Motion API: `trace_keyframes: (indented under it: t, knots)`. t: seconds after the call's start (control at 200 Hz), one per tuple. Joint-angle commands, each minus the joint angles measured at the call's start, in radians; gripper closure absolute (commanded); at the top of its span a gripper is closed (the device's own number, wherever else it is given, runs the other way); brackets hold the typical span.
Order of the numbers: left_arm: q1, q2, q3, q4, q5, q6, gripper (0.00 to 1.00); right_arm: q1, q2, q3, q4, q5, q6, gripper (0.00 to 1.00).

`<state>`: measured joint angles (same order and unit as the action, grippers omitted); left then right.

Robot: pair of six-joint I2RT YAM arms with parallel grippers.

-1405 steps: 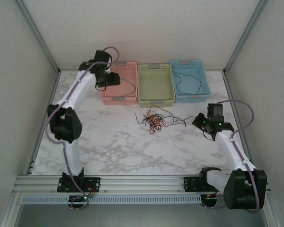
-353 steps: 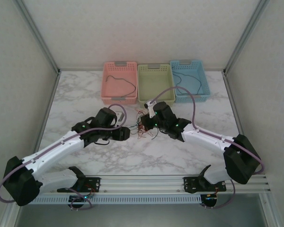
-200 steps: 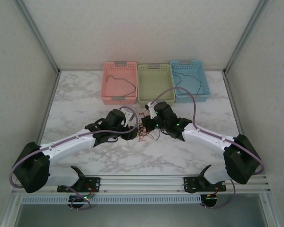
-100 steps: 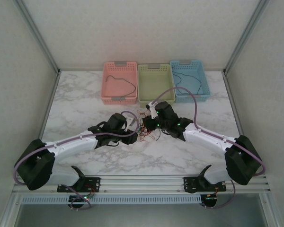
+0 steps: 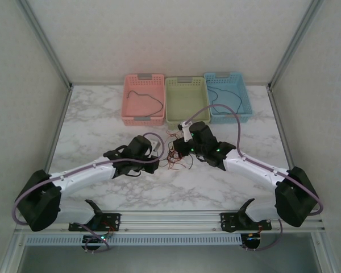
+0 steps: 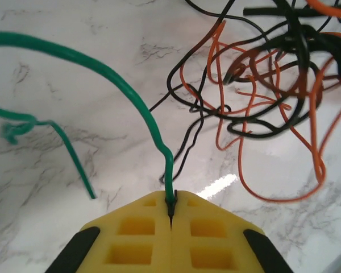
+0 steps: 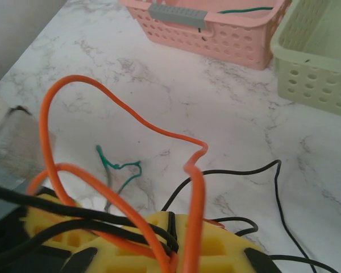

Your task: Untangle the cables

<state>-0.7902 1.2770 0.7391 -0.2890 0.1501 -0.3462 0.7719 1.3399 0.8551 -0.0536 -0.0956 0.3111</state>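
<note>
- Cables (image 5: 176, 154) lie in one knot mid-table (image 5: 102, 125), just in front of the baskets. The top is flat, glossy and white, with grey marble veins.
- Left arm (image 5: 85, 173) has swung in from the pink basket to the knot over the last seconds.
- Left gripper (image 6: 170, 207) has just snapped together: its pads, apart a moment ago, now pinch the green cable (image 6: 142, 108).
- Right gripper (image 7: 170, 219) has moved in too, pads together at the knot's other side with black and orange strands of the cables caught at the seam.
- My reading: with both sides anchored, the green strand can be drawn out leftward while the right side pins the rest. Most of the sorting looks still undone.
- Baskets are pink (image 5: 143, 119), pale green (image 5: 187, 123) and blue (image 5: 230, 117), in a row at the back. They are rigid rectangular plastic with perforated walls.
- Pads are yellow and blocky, with square recesses.
- Wires are thin, round, smooth-coated and springy. Green arcs up from the pinch, and a curled green end lies on the marble. Orange (image 7: 62, 102) stands in tall loops; black (image 7: 238, 170) looks finer.
</note>
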Motion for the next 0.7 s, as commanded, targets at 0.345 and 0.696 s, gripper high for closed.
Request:
trace_keyframes:
  t: [0.345, 0.696]
  knots:
    - [-0.001, -0.492, 0.297, -0.416, -0.069, -0.059, 1.00, -0.270, -0.053, -0.153, -0.023, 0.121, 0.110, 1.00]
    - [0.018, -0.400, 0.272, -0.282, -0.018, -0.065, 1.00, -0.284, -0.104, -0.160, -0.042, 0.053, 0.090, 1.00]
